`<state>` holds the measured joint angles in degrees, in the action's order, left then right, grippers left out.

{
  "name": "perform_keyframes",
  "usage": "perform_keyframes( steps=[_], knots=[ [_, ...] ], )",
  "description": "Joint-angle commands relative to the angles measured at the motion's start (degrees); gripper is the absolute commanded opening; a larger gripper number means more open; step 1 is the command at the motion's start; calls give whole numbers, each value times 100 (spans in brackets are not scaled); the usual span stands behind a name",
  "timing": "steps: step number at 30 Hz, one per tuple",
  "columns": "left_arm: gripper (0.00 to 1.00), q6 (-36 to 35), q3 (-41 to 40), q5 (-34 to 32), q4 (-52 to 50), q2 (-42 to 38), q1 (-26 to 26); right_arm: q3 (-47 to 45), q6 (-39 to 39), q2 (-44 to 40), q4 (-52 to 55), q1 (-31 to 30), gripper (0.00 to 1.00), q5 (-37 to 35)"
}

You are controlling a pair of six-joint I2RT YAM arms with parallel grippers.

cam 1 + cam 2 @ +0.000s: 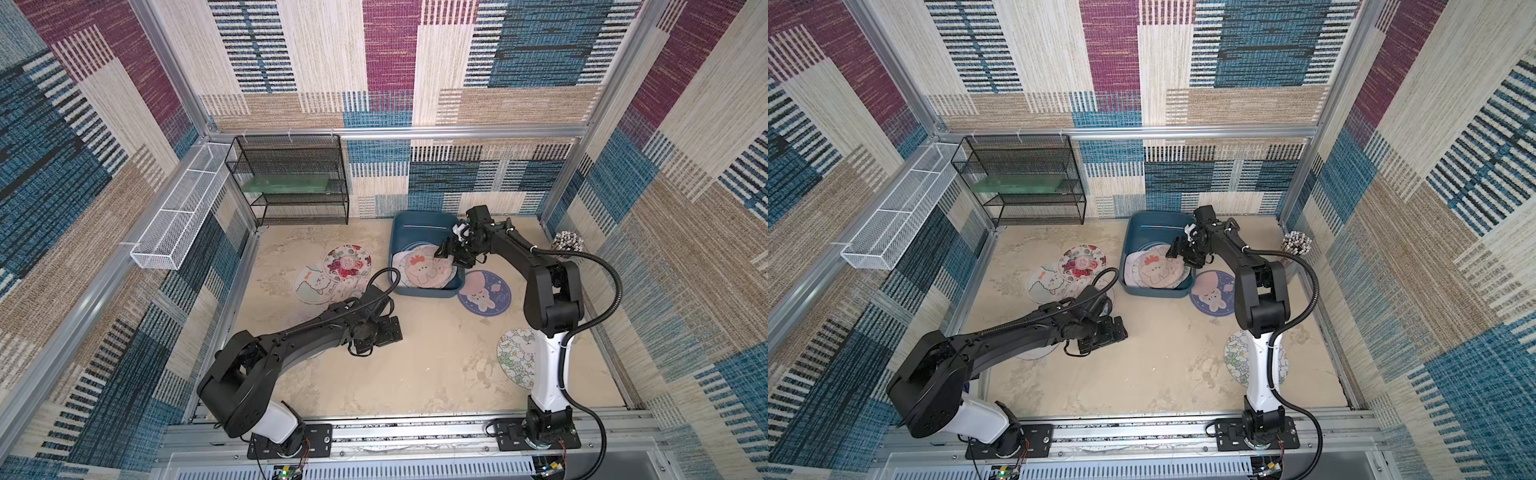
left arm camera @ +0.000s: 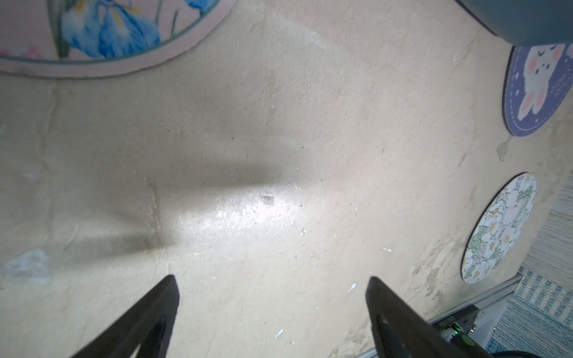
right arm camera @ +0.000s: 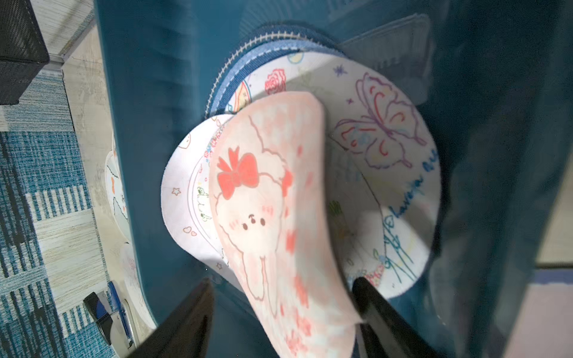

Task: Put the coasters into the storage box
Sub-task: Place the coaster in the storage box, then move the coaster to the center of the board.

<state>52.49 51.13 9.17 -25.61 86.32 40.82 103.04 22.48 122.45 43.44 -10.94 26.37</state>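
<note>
- Your right gripper hangs over the box, jaws spread wide and clamping nothing.
- The pink coaster shows curled and blurred between its fingers, over the pile in the box; in both top views it sits at the gripper's 8 o'clock.
- Your left gripper gapes empty over the bare table.

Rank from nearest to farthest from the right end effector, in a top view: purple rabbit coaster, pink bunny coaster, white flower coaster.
From the right end effector:
1. Pink bunny coaster, in the box, at its jaws.
2. Purple rabbit coaster, beside the box.
3. White flower coaster, beside the right arm.
</note>
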Motion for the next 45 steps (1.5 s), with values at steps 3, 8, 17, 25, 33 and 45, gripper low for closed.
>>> perform_keyframes(
  steps=[3,8,17,25,33,45],
  knots=[
    [94,-46,-40,-130,-127,-163,-70,374,-94,-245,391,-72,80,-467],
    [94,-41,-119,-195,-201,-319,-173,480,-129,-504,572,-215,83,-631],
    [94,-181,-279,-858,-1078,-1070,-1083,39,-366,-1118,484,-760,89,-347],
    [96,-1253,50,-1117,-1791,-1260,-2934,-1015,-394,-1618,-253,-1505,92,349],
    [97,-2170,640,-1006,-1748,-578,-4278,-1877,-552,-1728,-860,-2211,95,1017],
    [93,-3780,1515,-398,-1499,1044,-5268,-2467,-596,-2092,-1348,-2248,95,1292]
  ],
)
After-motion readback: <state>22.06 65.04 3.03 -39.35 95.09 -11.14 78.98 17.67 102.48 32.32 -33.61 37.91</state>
